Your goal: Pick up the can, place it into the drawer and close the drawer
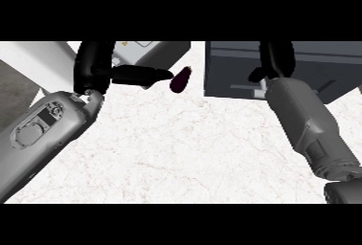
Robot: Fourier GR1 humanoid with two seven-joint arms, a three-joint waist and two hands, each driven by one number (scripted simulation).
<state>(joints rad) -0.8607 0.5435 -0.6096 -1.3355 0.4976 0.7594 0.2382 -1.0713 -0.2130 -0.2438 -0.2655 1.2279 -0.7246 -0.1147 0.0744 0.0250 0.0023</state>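
Upper left of frame: my left hand, released, with fingers stretched straight toward a dark purple object, lies just below a light grey box-shaped body; whether they touch I cannot tell. Upper right: my right hand shows over the dark grey drawer, but I cannot tell whether it is released or clenched.
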